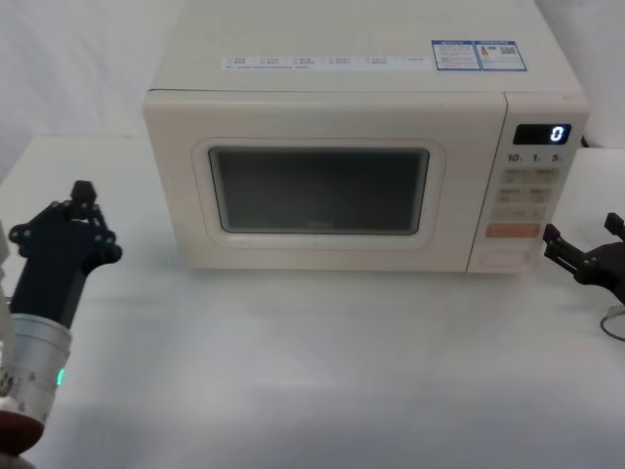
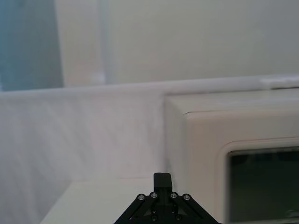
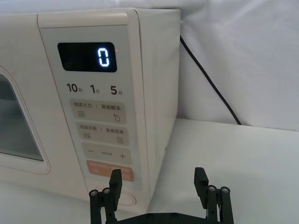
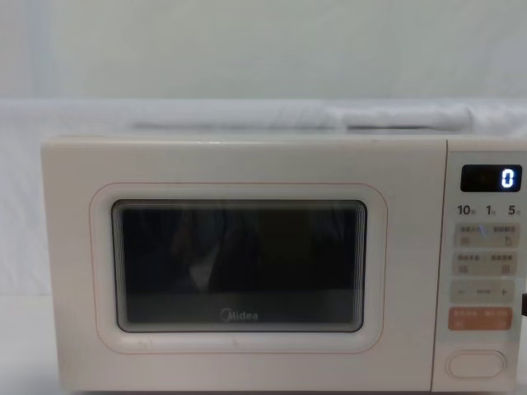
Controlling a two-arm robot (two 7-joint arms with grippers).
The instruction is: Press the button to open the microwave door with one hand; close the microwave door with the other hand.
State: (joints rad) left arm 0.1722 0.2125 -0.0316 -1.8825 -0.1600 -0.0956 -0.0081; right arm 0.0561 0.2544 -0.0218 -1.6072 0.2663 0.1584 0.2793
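Observation:
The cream microwave stands in the middle of the table with the microwave door (image 1: 176, 176) (image 4: 239, 164) closed; its dark window and Midea logo face me. The button (image 1: 507, 260) (image 4: 476, 364) is the wide cream pill at the bottom of the control panel, below the orange key. My right gripper (image 1: 582, 230) (image 3: 158, 179) hovers open just right of the panel, at the height of the button (image 3: 128, 199), not touching it. My left gripper (image 1: 83, 191) (image 2: 162, 179) is shut and empty, left of the microwave, level with the door's (image 2: 205, 140) left edge.
The display (image 3: 100, 57) reads 0. A black power cable (image 3: 210, 88) runs down the wall behind the microwave's right side. A thin cable loop (image 1: 613, 322) hangs from my right gripper's wrist.

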